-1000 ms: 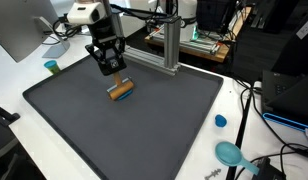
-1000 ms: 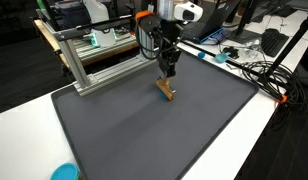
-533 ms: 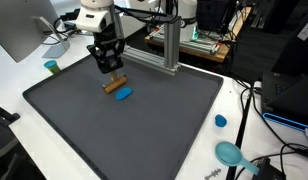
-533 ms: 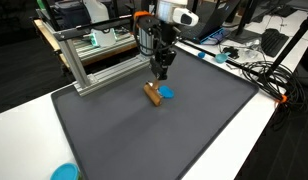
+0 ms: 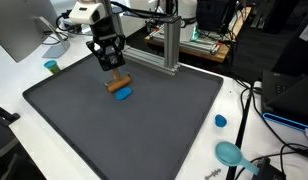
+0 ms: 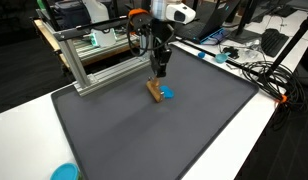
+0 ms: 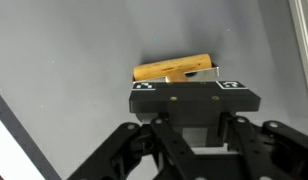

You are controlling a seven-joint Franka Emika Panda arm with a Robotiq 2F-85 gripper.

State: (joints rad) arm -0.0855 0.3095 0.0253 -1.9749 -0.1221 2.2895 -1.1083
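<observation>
The hand (image 5: 113, 70) is closed on the wooden roller's handle. An off-centre descent could shove it into the blue piece (image 5: 125, 95).

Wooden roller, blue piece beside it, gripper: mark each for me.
wooden roller (image 5: 116, 85), in an exterior view, on its cylinder
blue piece (image 5: 125, 95), in an exterior view, on its middle
gripper (image 5: 112, 70), in an exterior view, midway between its fingertips
</observation>
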